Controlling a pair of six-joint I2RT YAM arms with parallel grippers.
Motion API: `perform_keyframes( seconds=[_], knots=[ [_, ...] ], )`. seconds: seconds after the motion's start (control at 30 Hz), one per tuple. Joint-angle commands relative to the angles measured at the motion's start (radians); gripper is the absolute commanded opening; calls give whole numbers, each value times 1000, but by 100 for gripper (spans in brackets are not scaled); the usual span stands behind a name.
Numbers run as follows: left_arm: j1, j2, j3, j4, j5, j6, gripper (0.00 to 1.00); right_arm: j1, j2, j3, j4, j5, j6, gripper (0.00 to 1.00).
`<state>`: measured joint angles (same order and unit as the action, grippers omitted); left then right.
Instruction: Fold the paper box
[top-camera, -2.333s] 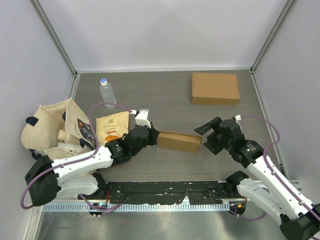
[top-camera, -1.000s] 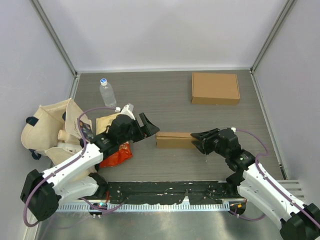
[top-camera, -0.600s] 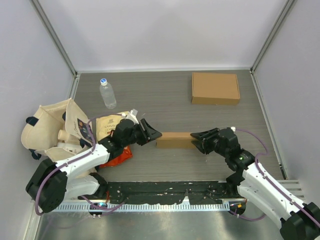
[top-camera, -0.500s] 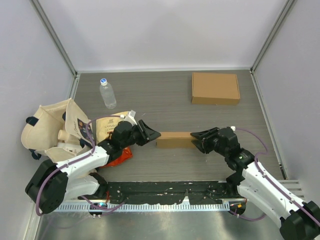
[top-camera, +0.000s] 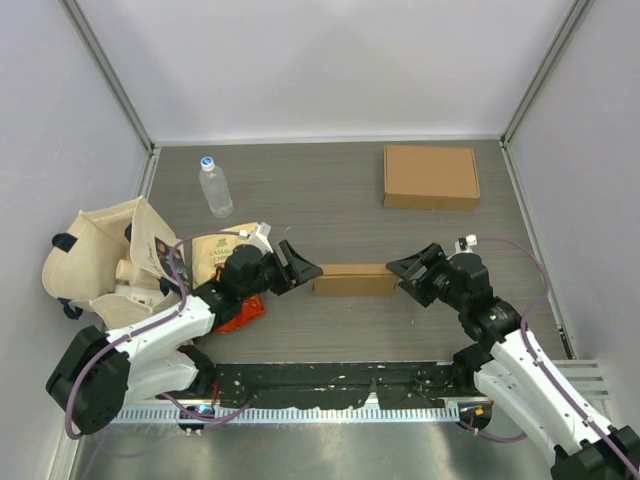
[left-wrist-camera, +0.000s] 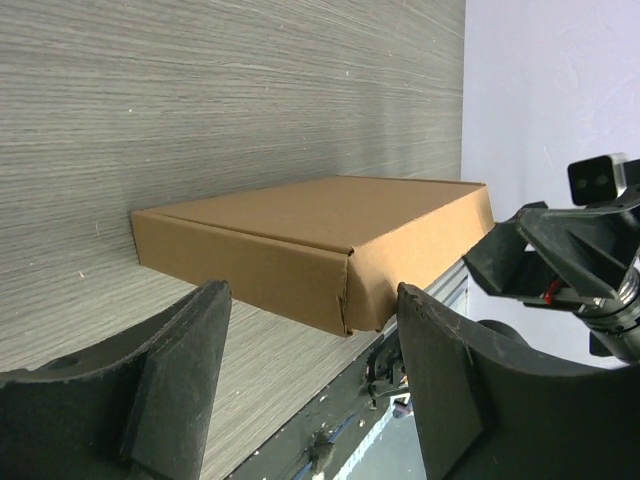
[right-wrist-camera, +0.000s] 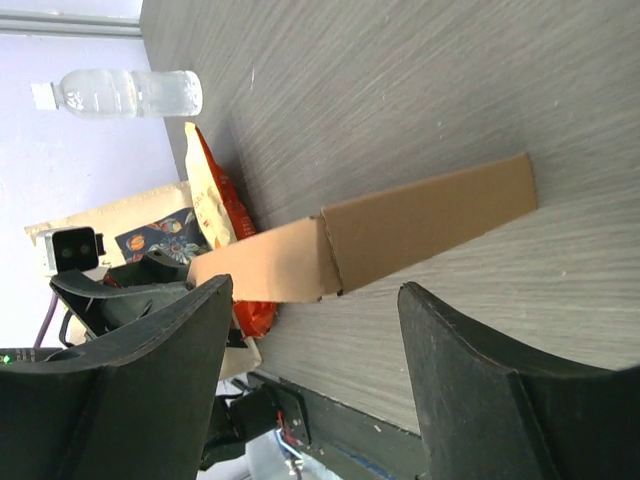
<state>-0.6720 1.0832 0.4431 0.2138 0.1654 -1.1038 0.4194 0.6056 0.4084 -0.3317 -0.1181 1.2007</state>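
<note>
Mid-frame, between left gripper (top-camera: 303, 265) and right gripper (top-camera: 409, 271), both spread wide, empty: flat brown cardboard box (top-camera: 357, 280). Upper right, second brown box (top-camera: 431, 176); left of frame, clear plastic bottle (top-camera: 214, 186), tan snack bag (top-camera: 213, 258), print reading CASSAVA.

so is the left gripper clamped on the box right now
No, the left gripper is open, and the brown box lies on the table ahead of it, touching neither finger.

White shells, black joints and looping purple cables (top-camera: 206, 212) clothe both arms (top-camera: 160, 322); left hand (top-camera: 303, 268) and right hand (top-camera: 408, 275) are black.
</note>
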Motion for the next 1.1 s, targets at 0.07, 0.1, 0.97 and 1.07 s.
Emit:
perform_keyframes(
  seconds=[0.07, 0.1, 0.97, 1.07],
  knots=[
    [0, -17, 6, 7, 2, 24, 64, -146, 31, 70, -7, -172, -242, 73],
    [2, -17, 5, 7, 2, 25, 60, -166, 39, 66, 2, -214, -248, 73],
    [132, -77, 54, -90, 100, 76, 75, -228, 158, -17, 129, -350, -326, 39],
    [144, -46, 39, -44, 129, 70, 64, -228, 160, -17, 129, -350, -328, 39]
  ],
)
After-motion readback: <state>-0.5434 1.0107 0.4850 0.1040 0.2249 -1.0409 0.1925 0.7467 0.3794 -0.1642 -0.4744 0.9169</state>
